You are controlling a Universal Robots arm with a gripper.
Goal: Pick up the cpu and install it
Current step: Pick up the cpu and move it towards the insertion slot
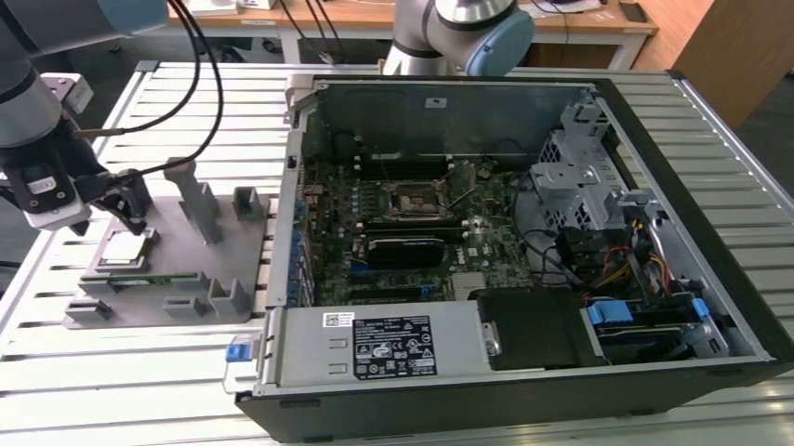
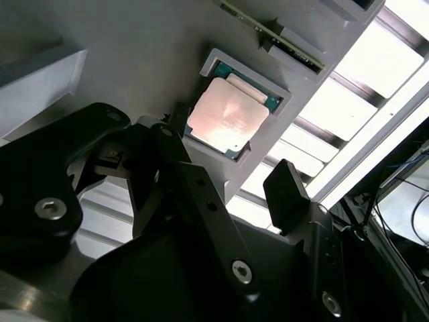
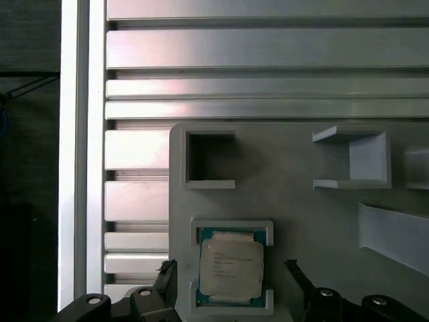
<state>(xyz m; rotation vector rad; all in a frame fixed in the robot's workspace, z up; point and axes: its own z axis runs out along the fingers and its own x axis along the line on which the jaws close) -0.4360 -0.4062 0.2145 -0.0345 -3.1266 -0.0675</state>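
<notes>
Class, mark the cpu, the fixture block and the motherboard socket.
cpu (image 3: 231,268): first wrist view, centre of its metal top.
fixture block (image 3: 301,215): first wrist view, bare flat surface.
motherboard socket (image 1: 414,198): exterior view, its middle.

The cpu (image 3: 231,268) lies in a shallow pocket of the grey fixture block (image 1: 186,251), unobstructed from above. The gripper (image 3: 230,268) hangs over it, fingers spread to either side. Tall fixture posts (image 1: 199,197) stand just beside it, and the computer case wall (image 1: 296,177) rises beyond them.
</notes>
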